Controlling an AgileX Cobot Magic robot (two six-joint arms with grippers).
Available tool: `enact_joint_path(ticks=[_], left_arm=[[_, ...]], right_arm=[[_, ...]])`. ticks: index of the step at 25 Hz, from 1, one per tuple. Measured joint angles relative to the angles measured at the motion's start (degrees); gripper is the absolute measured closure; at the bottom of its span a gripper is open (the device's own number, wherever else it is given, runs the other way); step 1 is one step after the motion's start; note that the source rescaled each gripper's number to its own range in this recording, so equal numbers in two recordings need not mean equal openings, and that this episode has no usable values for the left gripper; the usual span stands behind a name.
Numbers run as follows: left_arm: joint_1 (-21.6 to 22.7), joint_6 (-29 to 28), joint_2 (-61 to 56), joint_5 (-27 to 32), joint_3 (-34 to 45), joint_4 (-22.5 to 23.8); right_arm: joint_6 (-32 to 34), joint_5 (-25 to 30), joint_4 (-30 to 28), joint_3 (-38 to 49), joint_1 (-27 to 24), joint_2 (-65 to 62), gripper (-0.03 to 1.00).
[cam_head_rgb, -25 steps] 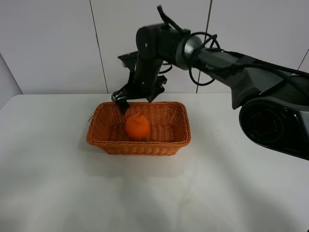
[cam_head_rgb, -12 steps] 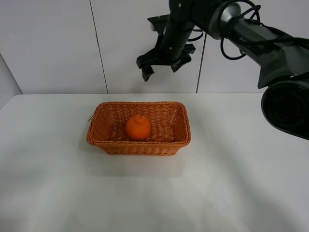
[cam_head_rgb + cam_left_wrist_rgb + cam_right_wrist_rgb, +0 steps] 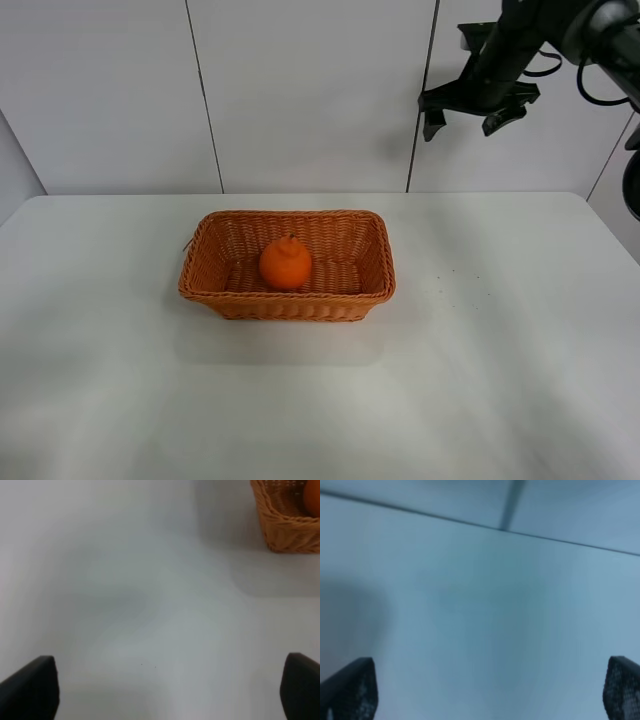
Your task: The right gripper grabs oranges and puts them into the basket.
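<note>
Wicker basket (image 3: 300, 305) holds 1 orange (image 3: 285, 264); right claw (image 3: 458, 120) (spread apart, empty) hangs well clear of its rim.

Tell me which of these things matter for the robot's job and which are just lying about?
Part of the job: the orange, lying in the wicker basket; the right gripper, fingers open, high up near the wall.
Just there: the white table; the panelled wall; the left gripper, open above the table.
</note>
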Motion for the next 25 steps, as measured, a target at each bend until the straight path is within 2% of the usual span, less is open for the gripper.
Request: enact_joint_path(ticks=[5, 14, 19, 25], left_arm=[[0.0, 0.0, 0.0, 0.0, 0.0, 0.0], [0.0, 0.0, 0.0, 0.0, 0.0, 0.0], [0.0, 0.0, 0.0, 0.0, 0.0, 0.0], [0.0, 0.0, 0.0, 0.0, 0.0, 0.0]], right_arm=[[0.0, 0.0, 0.6, 0.0, -5.3, 0.0, -0.03], [-0.3, 0.0, 1.2, 7.3, -7.2, -3.3, -0.03], [-0.4, -0.1, 1.5, 17.0, -7.2, -10.6, -0.03], [-0.4, -0.2, 1.6, 36.5, -7.2, -24.7, -0.03]])
